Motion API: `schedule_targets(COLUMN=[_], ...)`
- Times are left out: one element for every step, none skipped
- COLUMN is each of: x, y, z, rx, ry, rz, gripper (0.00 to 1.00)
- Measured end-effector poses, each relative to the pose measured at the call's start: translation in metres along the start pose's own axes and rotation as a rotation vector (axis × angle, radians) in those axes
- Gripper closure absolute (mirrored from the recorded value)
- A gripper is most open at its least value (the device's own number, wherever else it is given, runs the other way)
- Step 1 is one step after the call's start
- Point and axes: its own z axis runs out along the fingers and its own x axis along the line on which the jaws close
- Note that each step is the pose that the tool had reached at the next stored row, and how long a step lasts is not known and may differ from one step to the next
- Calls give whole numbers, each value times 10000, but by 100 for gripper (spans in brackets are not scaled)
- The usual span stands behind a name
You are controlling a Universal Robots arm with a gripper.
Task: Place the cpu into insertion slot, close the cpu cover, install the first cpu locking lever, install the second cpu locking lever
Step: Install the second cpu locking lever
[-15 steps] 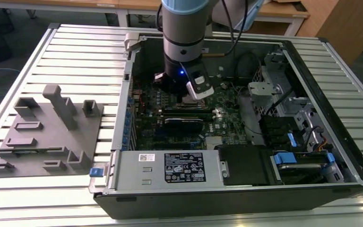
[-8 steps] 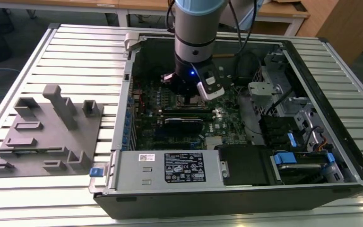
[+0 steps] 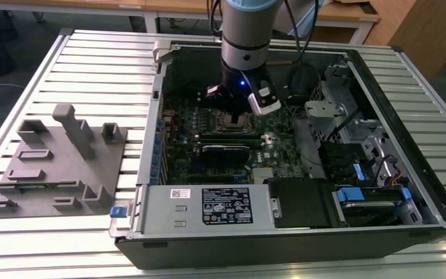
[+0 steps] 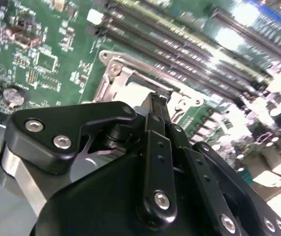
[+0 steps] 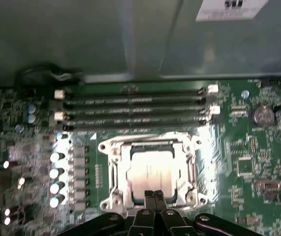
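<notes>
Green motherboard [image 5: 238,147]; silvery square cpu [image 5: 151,172] seated w/in insertion slot [image 5: 111,169], tool [image 5: 153,195] above.

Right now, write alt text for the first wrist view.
The cpu, its silver top showing, sits in the insertion slot with the cpu cover framing it. The gripper hangs at the socket's edge. Four long memory slots run beside the socket on the green motherboard.

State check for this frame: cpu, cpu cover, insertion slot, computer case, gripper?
cpu: seated flat in the insertion slot.
insertion slot: occupied.
cpu cover: down, framing the chip.
computer case: side open.
gripper: fingertips together at the socket's edge, holding nothing.
</notes>
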Motion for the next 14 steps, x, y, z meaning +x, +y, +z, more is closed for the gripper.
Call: schedule_targets(x=[-5, -7, -7, -6, -7, -6, -6, -6, -6, -5, -5, -5, -5, -5], y=[32, 61, 85, 101, 104, 104, 105, 107, 111, 115, 121, 126, 127, 127], z=[5, 10, 14, 15, 16, 16, 16, 16, 16, 17, 17, 18, 18, 18], rx=[22, 39, 54, 68, 73, 74, 74, 75, 77, 76, 76, 76, 76, 76], ry=[-2, -3, -4, -4, -5, -5, -5, -5, -5, -6, -5, -5, -6, -5], rz=[-1, -2, -2, -3, -3, -5, -5, -3, -2, -2, -3, -3, -3, -4], gripper=[89, 89, 89, 89, 89, 89, 89, 89, 89, 89, 89, 89, 89, 89])
